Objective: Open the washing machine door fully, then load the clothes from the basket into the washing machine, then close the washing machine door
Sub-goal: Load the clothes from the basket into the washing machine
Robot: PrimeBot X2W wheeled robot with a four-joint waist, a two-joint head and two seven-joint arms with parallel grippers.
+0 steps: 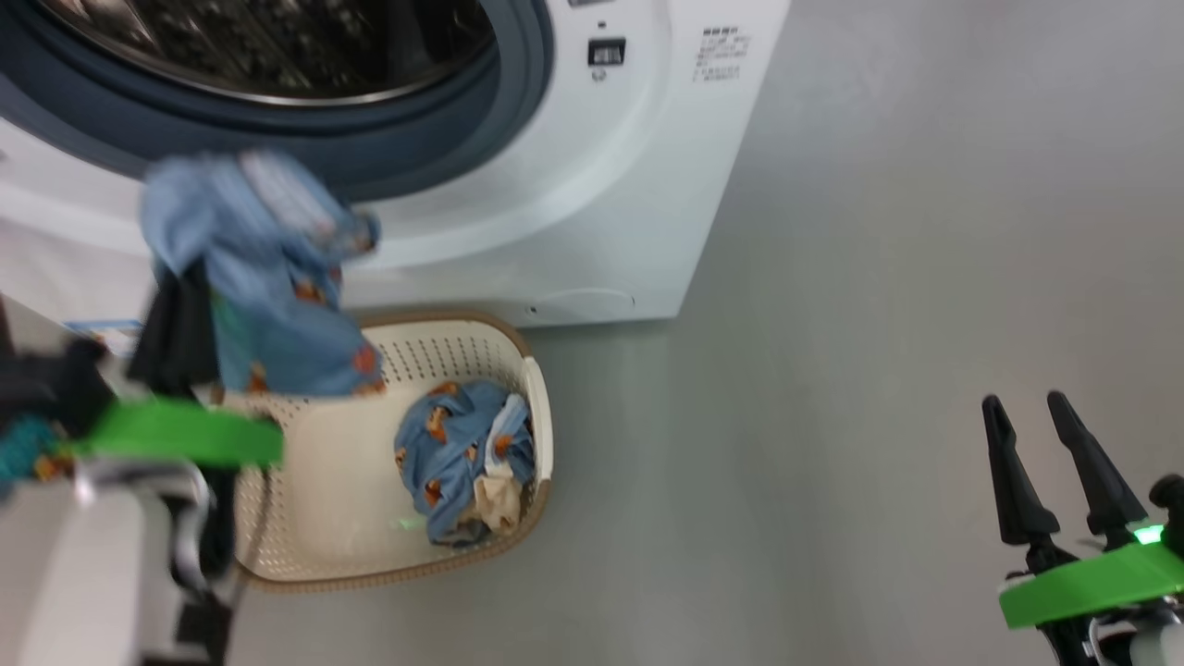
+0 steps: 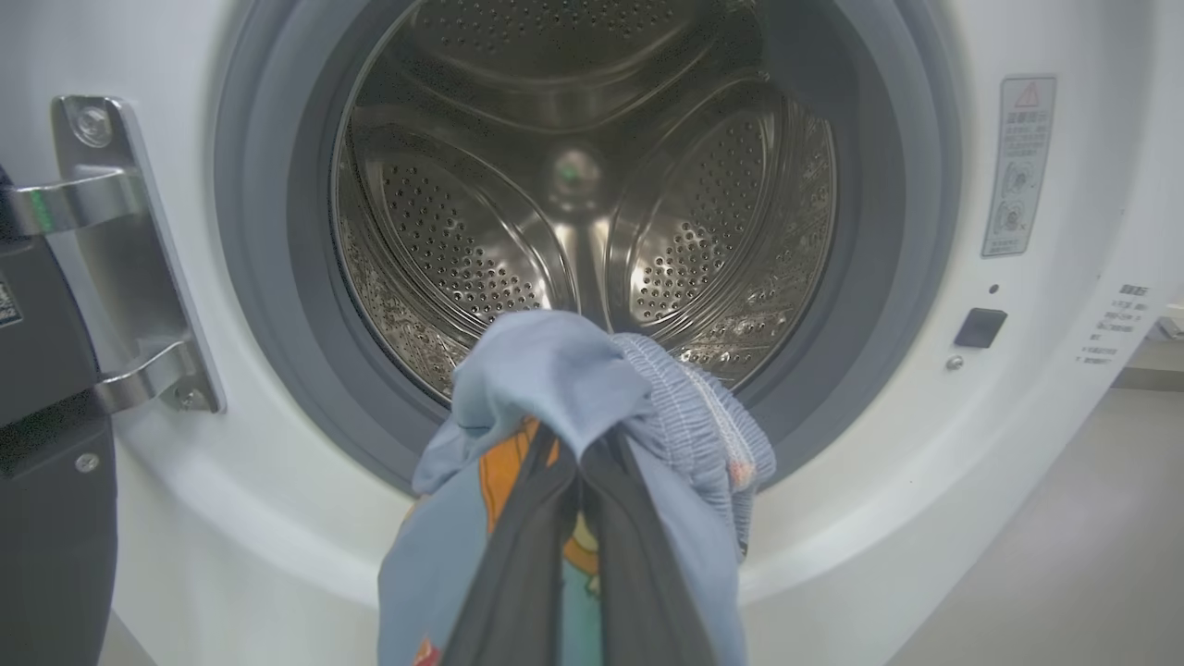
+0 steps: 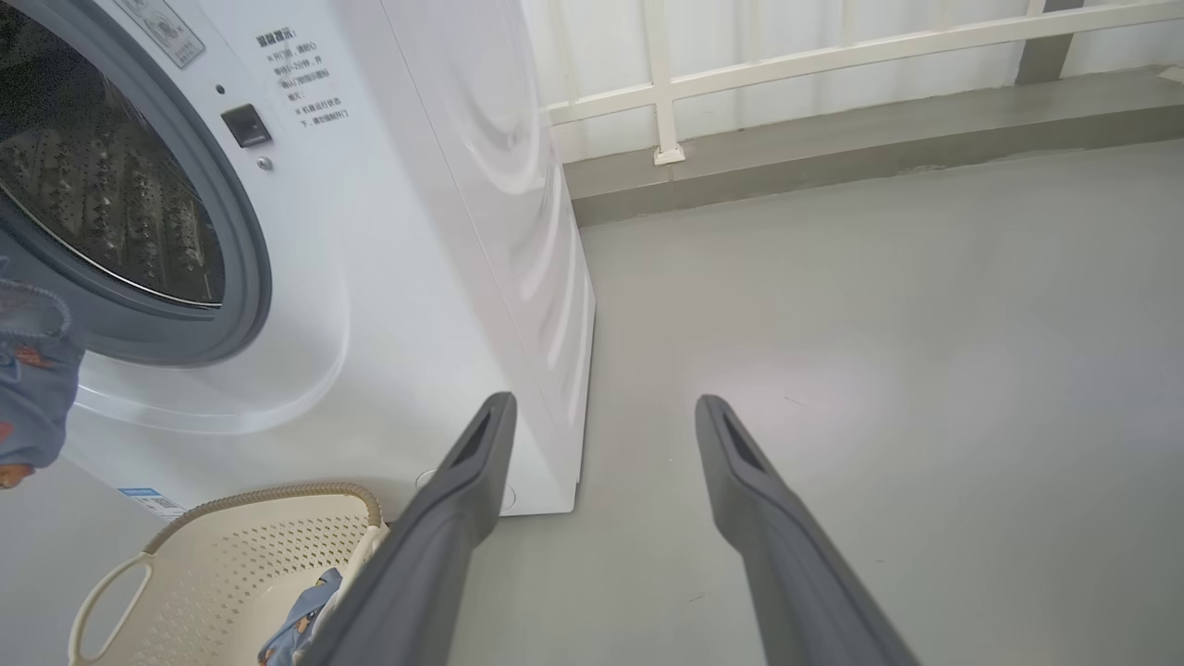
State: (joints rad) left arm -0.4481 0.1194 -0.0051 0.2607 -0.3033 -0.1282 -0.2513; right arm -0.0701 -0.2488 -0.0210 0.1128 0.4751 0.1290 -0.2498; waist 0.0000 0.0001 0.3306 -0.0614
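One blue garment hangs pinched tight in the left gripper, right before the washing machine. More clothes sit in the basket. The right gripper is wide open, empty. Loading: next, reach into the drum, let go.

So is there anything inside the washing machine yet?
Empty, as far as shows. The drum is bare steel, and the blue garment pinched in the left gripper hangs outside its opening.

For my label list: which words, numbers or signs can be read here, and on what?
No wording can be quoted.
Red warning triangle on a grey sticker, washing machine front: its print is too small.
Black printed lines on the same front: too small.
Blue label low on the front: blurred.
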